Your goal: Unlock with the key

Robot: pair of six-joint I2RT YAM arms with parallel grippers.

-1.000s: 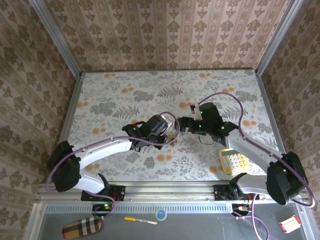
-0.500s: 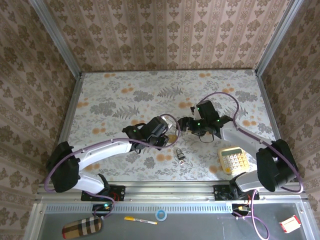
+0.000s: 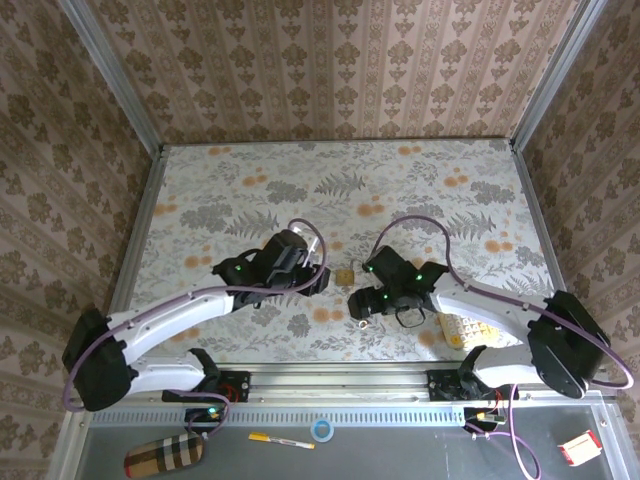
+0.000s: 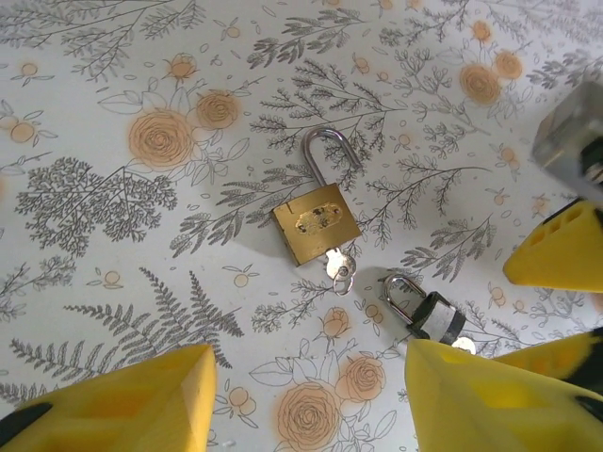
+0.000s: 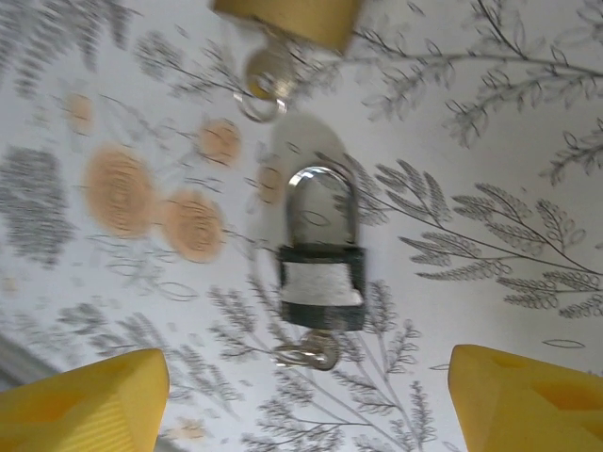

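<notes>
A brass padlock lies flat on the flowered table with its silver shackle pointing away. A small silver key with a ring sticks out of the lock's bottom. My left gripper hovers open just short of it, with nothing between its yellow fingers. A smaller dark padlock lies beside the brass one, with a second key in its base. My right gripper hangs open above that lock, which sits apart from both fingers. From above, the brass padlock lies between the left gripper and the right gripper.
A calculator lies at the near right, partly under the right arm. The right gripper's yellow fingers reach in close to the left gripper's right side. The table's near rail runs in front of the locks. Papered walls close the far side and both flanks.
My left gripper has opened, leaving the brass padlock on the table. The right gripper has swung nearer, over the small dark padlock.
</notes>
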